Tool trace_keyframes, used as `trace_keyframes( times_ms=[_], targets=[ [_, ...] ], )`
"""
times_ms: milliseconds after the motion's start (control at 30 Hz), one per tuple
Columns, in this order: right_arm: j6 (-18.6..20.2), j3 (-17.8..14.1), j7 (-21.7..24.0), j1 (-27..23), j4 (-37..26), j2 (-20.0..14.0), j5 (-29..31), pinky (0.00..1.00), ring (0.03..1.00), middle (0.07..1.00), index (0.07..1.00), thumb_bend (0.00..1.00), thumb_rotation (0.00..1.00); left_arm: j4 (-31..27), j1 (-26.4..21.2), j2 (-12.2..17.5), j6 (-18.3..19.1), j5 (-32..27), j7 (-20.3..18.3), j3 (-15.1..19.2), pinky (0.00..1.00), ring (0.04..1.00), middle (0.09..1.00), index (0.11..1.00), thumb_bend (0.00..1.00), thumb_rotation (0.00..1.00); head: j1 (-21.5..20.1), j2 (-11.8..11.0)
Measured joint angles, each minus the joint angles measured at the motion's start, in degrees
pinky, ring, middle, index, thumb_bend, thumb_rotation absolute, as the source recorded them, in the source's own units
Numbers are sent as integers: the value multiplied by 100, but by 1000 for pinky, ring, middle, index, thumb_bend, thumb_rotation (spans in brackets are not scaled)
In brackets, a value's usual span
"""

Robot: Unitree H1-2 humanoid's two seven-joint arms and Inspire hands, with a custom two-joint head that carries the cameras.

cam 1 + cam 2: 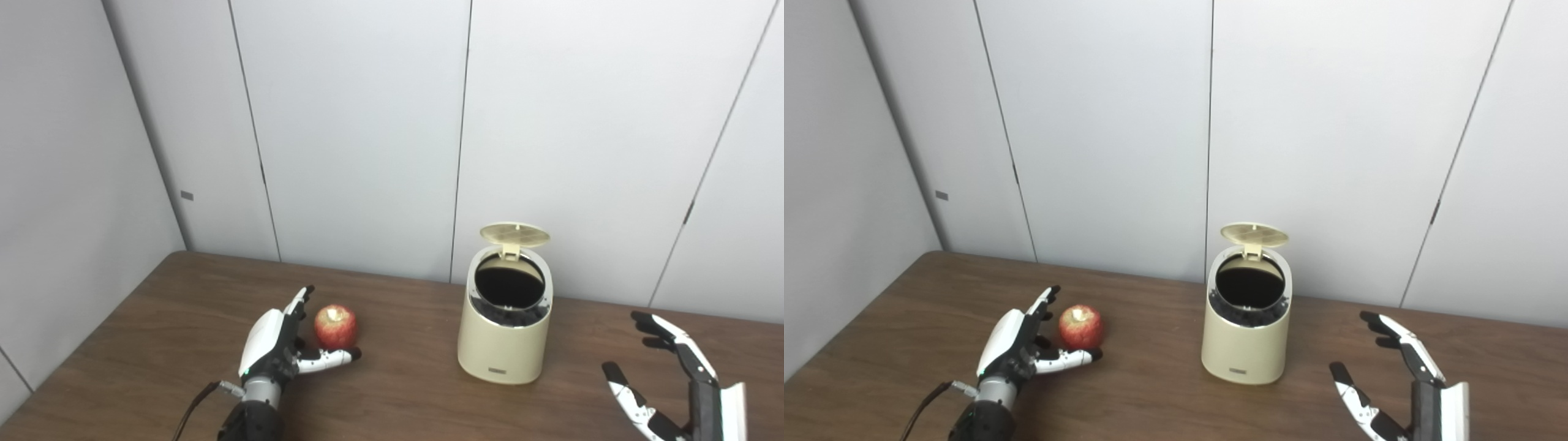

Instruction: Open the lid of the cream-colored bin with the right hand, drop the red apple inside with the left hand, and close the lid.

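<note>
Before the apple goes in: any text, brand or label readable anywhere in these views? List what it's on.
None readable.
Bin: a small dark badge low on its front, too small to read.
Wall: a small grey plate on the left panel, no legible marking.
Apple, both hands: no text seen.

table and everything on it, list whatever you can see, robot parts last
table: one, dark brown wood grain, fills the lower part of both views
apple: one, red with a pale top, on the table left of the bin
bin: one, cream-colored, upright on the table right of centre, dark inside
lid: one, cream-colored, hinged up at the back of the bin, standing open
wall panels: several, pale grey, behind the table
left robot hand: one, white and black, open, cupped around the left and near sides of the apple, no lift visible
right robot hand: one, white and black, open, holds nothing, right of the bin and apart from it
</note>
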Motion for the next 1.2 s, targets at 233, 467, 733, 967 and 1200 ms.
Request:
trace_keyframes(
  times_ms=[233, 467, 733, 967, 1200],
  targets=[
    [0, -66, 77, 22, -7, 2, 6, 598, 697, 725, 703, 269, 362, 42, -32, 3, 39, 23, 17, -59, 770, 911, 982, 964, 1000, 324, -53, -18],
    [0, -82, 77, 29, -11, 2, -28, 591, 690, 721, 699, 267, 405, 209, -233, 29, 178, 147, 16, -151, 814, 933, 981, 947, 1000, 299, -105, -17],
    [0, -84, 77, 33, -16, 0, -53, 602, 699, 722, 699, 254, 303, 418, -367, 126, 131, 217, 67, -302, 799, 913, 928, 857, 1000, 233, -193, -26],
    [0, -89, 92, 52, -47, -2, -53, 595, 695, 721, 699, 258, 212, 663, -449, 198, -81, 291, 276, -459, 635, 725, 740, 749, 992, 121, -220, -26],
    [0, -142, 103, 89, -102, 9, -53, 587, 691, 718, 697, 259, 170, 1008, -481, 32, -438, 376, 940, -391, 424, 492, 519, 558, 699, 1, -246, -26]
  ],
)
